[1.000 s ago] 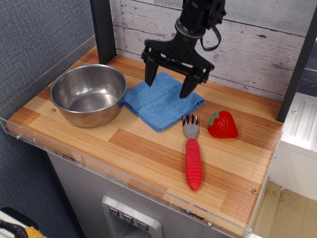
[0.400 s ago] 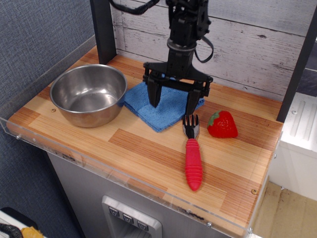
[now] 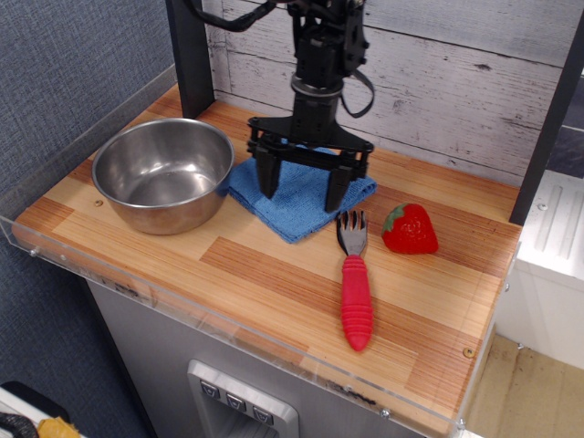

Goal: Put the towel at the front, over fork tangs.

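Currently, item 1: towel point(image 3: 297, 196), blue terry, folded square. Lies flat on wooden counter point(image 3: 274, 274), rear-centre, w/ steel bowl point(image 3: 164, 173) just beside its left edge and fork head near its right front corner.

Handling (est.): soft, light, limp; will sag and may unfold if lifted by one layer only. Not slippery, not fragile. Best hold, probably: pinch near an edge or corner thru all layers, or bunch the middle so the fold stays together, then drag or lift fwd-right.

Item 2: fork tangs point(image 3: 352, 228), grey metal, pointing to rear; red ribbed handle point(image 3: 356, 301) runs toward front edge. Uncovered, so task not yet done. Toy strawberry point(image 3: 410, 230) just to the right, apart from fork.

Item 3: gripper point(image 3: 302, 187). Arm comes down near-vertical from above, wrist straight, fingers pointing down. Jaws spread wide, straddling towel approx. across its width; nothing held. Tips at or just above cloth; contact unclear from this view.

Risk: right finger near tangs, could nudge fork.
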`<state>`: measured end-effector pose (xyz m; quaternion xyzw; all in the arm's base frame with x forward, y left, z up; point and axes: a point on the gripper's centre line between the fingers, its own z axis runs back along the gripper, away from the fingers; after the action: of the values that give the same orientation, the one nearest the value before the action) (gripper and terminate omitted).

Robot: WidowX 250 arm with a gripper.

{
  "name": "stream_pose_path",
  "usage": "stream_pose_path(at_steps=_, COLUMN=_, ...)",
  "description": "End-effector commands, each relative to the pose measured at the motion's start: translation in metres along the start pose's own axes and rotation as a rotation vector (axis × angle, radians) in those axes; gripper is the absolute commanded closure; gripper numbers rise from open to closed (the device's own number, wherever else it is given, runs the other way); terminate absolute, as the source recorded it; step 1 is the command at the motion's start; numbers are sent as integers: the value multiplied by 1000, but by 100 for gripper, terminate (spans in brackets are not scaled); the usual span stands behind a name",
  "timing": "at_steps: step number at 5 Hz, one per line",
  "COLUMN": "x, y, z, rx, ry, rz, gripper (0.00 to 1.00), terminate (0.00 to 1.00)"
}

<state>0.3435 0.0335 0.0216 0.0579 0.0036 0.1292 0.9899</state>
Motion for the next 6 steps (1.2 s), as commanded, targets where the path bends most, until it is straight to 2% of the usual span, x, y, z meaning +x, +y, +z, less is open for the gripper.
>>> stream_pose_path(at_steps=1, x=-7, y=7, z=-11, rx=28, ry=-28, rz=0, gripper=0, terminate=0)
stream_pose_path(at_steps=3, x=-25, y=-2, z=-34, rx=33, ry=-10, rz=-15, gripper=0, terminate=0)
stream_pose_path(at_steps=6, x=-84, y=3, z=-48, rx=10, ry=97, rz=14, gripper=0, terminate=0)
